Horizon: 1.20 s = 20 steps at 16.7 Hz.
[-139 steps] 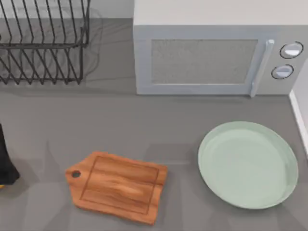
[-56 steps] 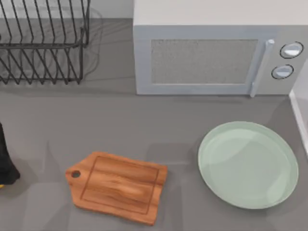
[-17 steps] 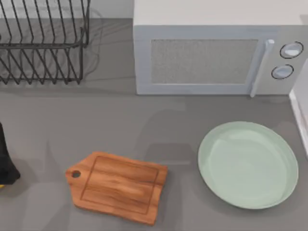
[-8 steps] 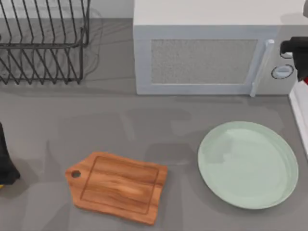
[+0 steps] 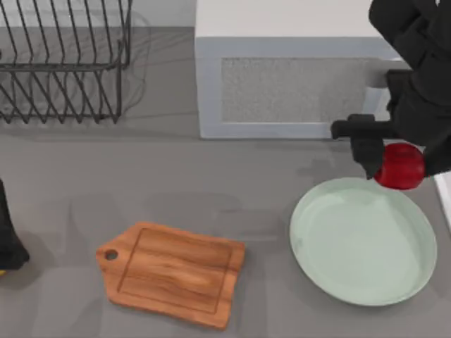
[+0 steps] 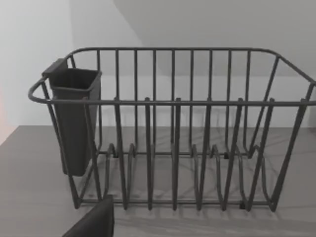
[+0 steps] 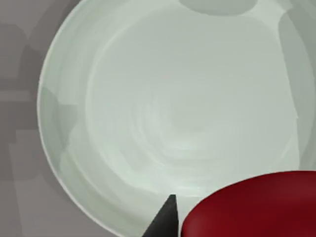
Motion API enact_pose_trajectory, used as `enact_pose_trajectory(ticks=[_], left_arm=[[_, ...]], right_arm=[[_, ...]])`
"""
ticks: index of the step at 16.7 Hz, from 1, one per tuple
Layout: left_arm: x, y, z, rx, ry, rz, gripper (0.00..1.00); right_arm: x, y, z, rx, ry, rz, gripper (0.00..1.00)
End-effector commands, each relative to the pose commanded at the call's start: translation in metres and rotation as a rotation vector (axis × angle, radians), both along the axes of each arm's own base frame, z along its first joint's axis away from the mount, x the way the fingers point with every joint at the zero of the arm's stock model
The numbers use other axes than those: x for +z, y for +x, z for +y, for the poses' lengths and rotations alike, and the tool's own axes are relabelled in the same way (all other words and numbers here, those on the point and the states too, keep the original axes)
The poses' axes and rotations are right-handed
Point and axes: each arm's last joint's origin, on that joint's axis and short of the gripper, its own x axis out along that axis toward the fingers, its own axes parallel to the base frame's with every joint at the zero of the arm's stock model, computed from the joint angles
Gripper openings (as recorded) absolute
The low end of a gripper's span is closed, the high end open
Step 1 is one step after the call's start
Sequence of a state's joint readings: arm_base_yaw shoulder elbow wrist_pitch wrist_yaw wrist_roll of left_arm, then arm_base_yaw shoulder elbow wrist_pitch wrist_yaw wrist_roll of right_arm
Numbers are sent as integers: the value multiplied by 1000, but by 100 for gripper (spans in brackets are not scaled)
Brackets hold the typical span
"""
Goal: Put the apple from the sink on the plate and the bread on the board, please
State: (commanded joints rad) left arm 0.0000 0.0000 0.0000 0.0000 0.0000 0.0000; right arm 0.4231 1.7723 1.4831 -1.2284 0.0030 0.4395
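A: What is laid out on the table [image 5: 84, 176]?

B: A microwave [image 5: 296, 77] is set at the far side, a rack [image 5: 63, 63] at far left. The plate [image 5: 352, 246] is placed near right, the board [image 5: 173, 273] near left, both bare.

A: And the apple [image 5: 400, 166]?

B: It is clamped in the right gripper [image 5: 394, 158], held over the plate's far rim. The left arm [image 5: 8, 239] is parked at the left edge; whether its claw is apart or together cannot be told.
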Motion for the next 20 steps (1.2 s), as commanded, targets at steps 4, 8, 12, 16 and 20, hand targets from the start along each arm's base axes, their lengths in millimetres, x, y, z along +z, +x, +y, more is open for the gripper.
enact_pose_trajectory(ticks=[4,8,12,16,20], left_arm=[[0,0,0,0,0,0,100],[0,0,0,0,0,0,100],[0,0,0,0,0,0,100],[0,0,0,0,0,0,100],[0,0,0,0,0,0,100]], right_arm=[[-17,-7,14,2,-20,49,0],[-17,-7,14,2,-20,49,0],[-17,-7,14,2,-20,49,30],[-17,-7,14,2,-20,49,60],[-17,-7,14,2,-20,49,90]])
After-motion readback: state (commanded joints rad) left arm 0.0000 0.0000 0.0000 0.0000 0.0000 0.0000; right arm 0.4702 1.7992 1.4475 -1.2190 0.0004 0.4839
